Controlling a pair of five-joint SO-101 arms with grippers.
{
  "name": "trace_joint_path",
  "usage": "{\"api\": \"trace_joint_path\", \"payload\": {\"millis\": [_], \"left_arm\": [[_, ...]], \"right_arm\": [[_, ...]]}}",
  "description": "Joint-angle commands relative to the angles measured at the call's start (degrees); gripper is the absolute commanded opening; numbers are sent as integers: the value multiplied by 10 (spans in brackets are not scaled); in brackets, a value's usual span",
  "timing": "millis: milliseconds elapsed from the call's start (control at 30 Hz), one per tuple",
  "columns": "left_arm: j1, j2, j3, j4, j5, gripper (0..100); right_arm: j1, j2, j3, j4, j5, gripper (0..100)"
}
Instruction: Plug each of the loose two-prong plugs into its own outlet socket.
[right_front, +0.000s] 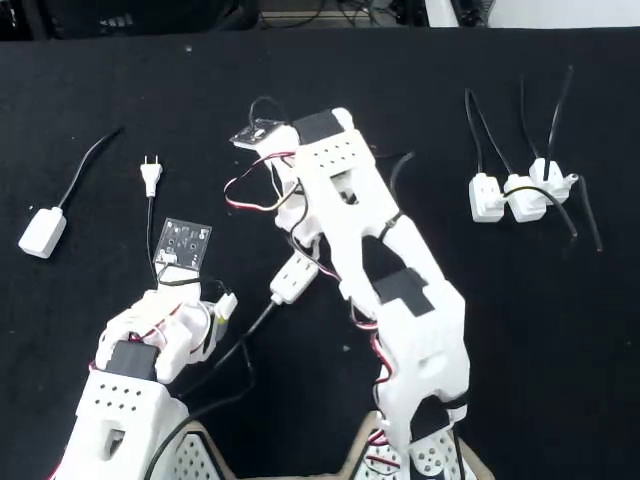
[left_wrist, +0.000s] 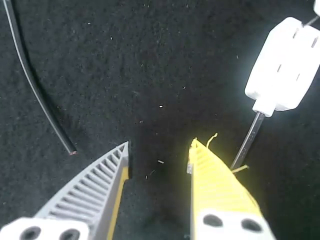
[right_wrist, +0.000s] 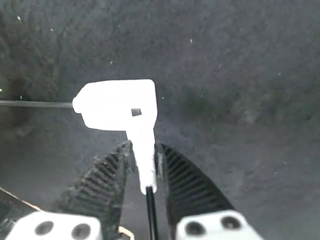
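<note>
My right gripper (right_wrist: 145, 147) is shut on the narrow neck of a white plug (right_wrist: 117, 105), just above the black cloth; its black cable runs back between the fingers. The right arm (right_front: 330, 160) stretches over the middle of the table. My left gripper (left_wrist: 160, 145) is open with nothing between its grey and yellow fingers. A white outlet socket (left_wrist: 285, 65) on a black cable lies ahead of it, to the yellow finger's side; this white outlet socket (right_front: 295, 278) sits between the two arms. A loose two-prong plug (right_front: 150, 175) lies beyond the left arm (right_front: 160, 320).
Another white outlet (right_front: 40, 232) with a cable lies at the far left. A cluster of three white outlets (right_front: 525, 195) with black cables sits at the right. A cut black cable end (left_wrist: 72, 150) lies close to the grey finger.
</note>
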Motion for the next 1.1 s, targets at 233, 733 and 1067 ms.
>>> {"api": "trace_joint_path", "payload": {"millis": [233,733,1067], "left_arm": [[4,-6,-4,-9,-4,198],[3,-6,-5,-9,-4,198],[3,-6,-6,-9,-4,198]], "right_arm": [[-8,8,-28,12,44,10],[-9,-16,-27,22,45,10],[-12,-3,-7,8,50,10]]}}
